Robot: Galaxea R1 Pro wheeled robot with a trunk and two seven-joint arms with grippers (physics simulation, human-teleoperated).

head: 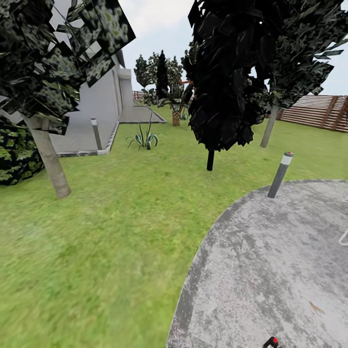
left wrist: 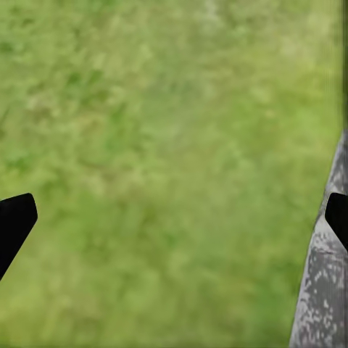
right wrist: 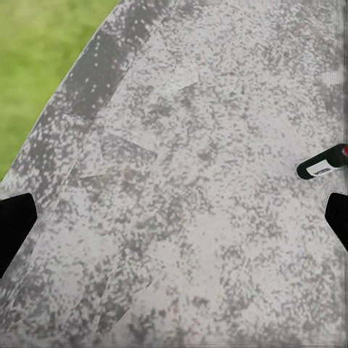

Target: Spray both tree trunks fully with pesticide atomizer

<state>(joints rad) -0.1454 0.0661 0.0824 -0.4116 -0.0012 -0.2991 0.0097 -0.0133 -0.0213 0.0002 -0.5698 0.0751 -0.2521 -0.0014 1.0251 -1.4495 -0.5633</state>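
Note:
The pesticide atomizer [right wrist: 322, 163], a small black bottle with a white label and a red top, lies on its side on grey stone paving [right wrist: 188, 188]. In the head view the atomizer [head: 271, 342] shows at the bottom edge. My right gripper [right wrist: 174, 221] hangs open above the paving, apart from the bottle. My left gripper [left wrist: 174, 217] is open over the grass [left wrist: 159, 145], holding nothing. One tree trunk [head: 50, 162] rises at the left of the lawn. The other tree trunk [head: 269, 126] stands far right, near the fence [head: 319, 112].
A near-black conifer [head: 217, 72] stands mid-lawn between the trees. A grey bollard light [head: 280, 175] is at the paving's far edge, another bollard [head: 96, 134] by the white house [head: 99, 104]. A spiky plant [head: 144, 139] and a hedge [head: 17, 154] are further obstacles.

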